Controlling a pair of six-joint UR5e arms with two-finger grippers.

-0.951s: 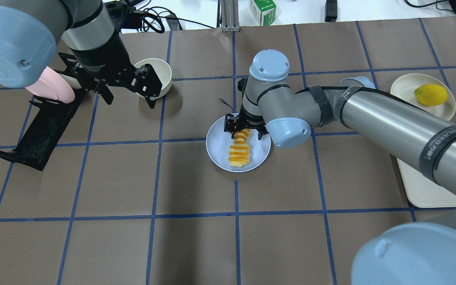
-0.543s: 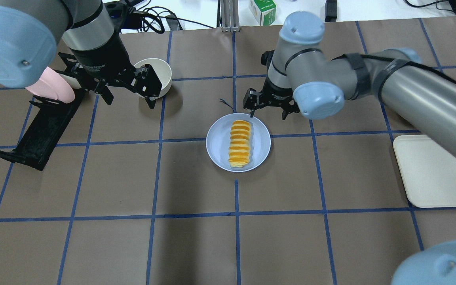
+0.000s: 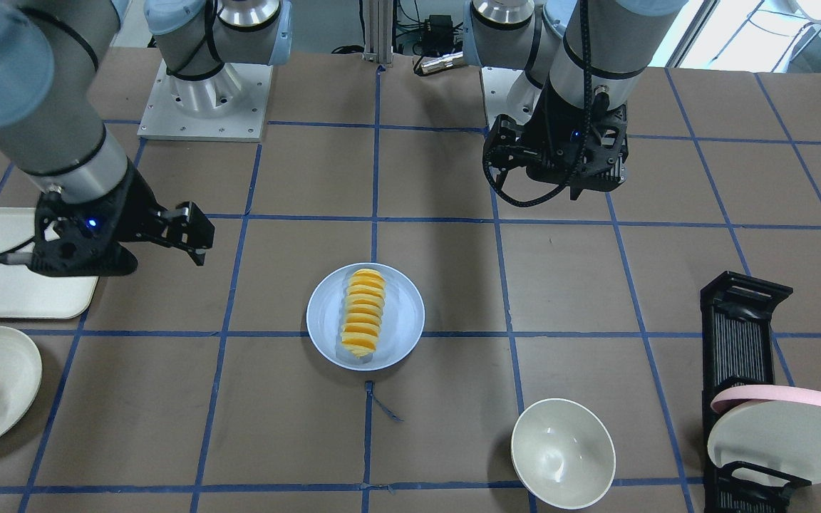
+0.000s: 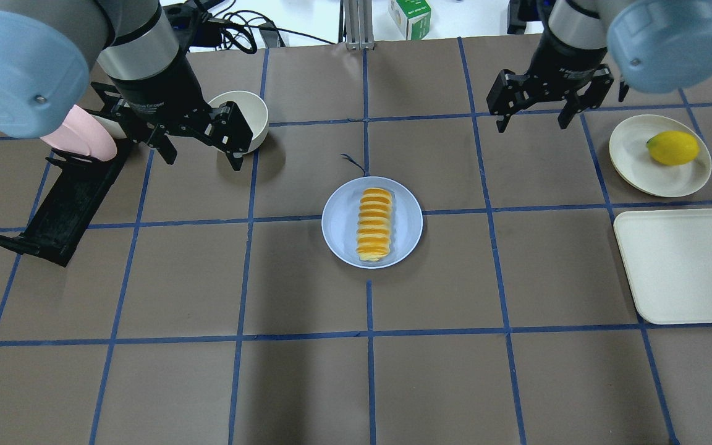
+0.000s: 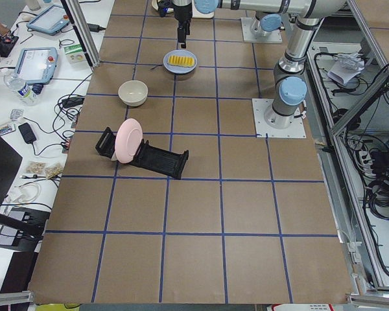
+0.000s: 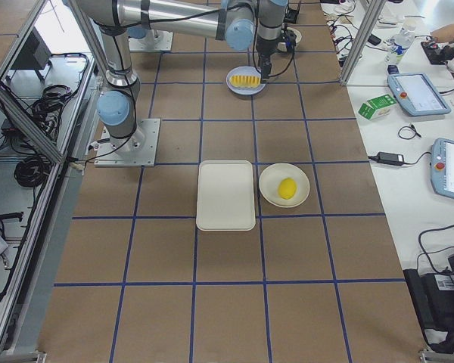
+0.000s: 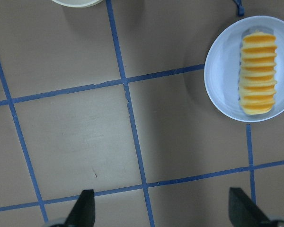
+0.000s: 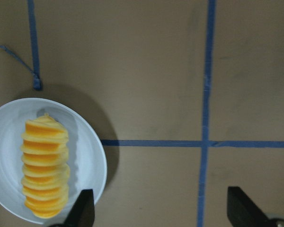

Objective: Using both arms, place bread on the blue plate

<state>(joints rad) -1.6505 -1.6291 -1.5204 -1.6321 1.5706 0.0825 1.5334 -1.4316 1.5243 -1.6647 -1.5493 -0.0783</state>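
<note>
The bread [image 4: 374, 224], a ridged orange-yellow loaf, lies lengthwise on the blue plate [image 4: 337, 222] at the table's middle; both also show in the front view, bread [image 3: 363, 312] on plate [image 3: 405, 320]. My left gripper [image 4: 203, 151] is open and empty, hovering near the white bowl, well left of the plate. My right gripper [image 4: 532, 120] is open and empty, far back right of the plate. The left wrist view shows the bread [image 7: 258, 73] at upper right, and the right wrist view shows the bread [image 8: 45, 165] at lower left. Nothing lies between either pair of fingers.
A white bowl [image 4: 251, 117] stands at back left. A pink-rimmed plate [image 4: 81, 136] leans in a black dish rack [image 4: 65, 210] at left. A cream plate [image 4: 659, 170] with a yellow fruit [image 4: 673, 148] and a cream tray [image 4: 683, 266] are at right.
My right gripper has let go of the bread's far end and moved away up and to the back right. The bread now lies straight on the plate. The left arm has not moved.
</note>
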